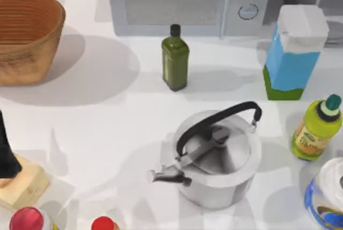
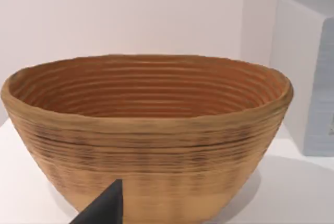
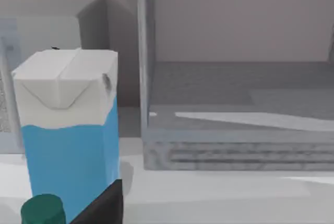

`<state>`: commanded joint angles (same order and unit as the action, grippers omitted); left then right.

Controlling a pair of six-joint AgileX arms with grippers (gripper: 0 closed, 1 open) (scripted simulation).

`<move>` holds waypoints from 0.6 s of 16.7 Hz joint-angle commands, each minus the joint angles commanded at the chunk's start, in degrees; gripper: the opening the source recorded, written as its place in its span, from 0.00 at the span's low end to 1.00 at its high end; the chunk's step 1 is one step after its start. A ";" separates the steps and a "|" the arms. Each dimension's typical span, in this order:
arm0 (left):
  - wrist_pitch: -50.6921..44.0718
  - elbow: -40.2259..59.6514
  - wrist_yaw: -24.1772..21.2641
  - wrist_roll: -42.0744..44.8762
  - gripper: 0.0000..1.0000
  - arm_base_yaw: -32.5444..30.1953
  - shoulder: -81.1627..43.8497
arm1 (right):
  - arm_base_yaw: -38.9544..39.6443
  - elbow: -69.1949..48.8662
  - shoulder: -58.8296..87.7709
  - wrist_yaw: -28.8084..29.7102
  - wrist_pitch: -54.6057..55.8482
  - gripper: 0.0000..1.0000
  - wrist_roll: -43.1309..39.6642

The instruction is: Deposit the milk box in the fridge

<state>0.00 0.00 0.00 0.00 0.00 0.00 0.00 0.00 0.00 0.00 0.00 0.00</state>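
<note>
Blue milk box [image 1: 293, 53], no legible label.

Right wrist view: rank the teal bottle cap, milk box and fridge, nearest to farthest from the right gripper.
From the right gripper:
1. teal bottle cap, just ahead.
2. milk box, standing behind the cap.
3. fridge, farthest, beyond the carton.
The left gripper faces the basket.

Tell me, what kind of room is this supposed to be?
Most likely a rendered kitchen counter: a microwave stands at the back, a metal kettle sits on the white table, and a milk box waits beside an open fridge.
</note>
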 joint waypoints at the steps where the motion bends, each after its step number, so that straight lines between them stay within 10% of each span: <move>1: 0.00 0.00 0.00 0.00 1.00 0.00 0.00 | 0.00 0.00 0.00 0.00 0.00 1.00 0.00; 10: 0.00 0.00 0.00 0.00 1.00 0.00 0.00 | 3.26 -9.22 16.06 2.78 0.79 1.00 2.57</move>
<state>0.00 0.00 0.00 0.00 0.00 0.00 3.26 -9.22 16.06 2.78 0.79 2.57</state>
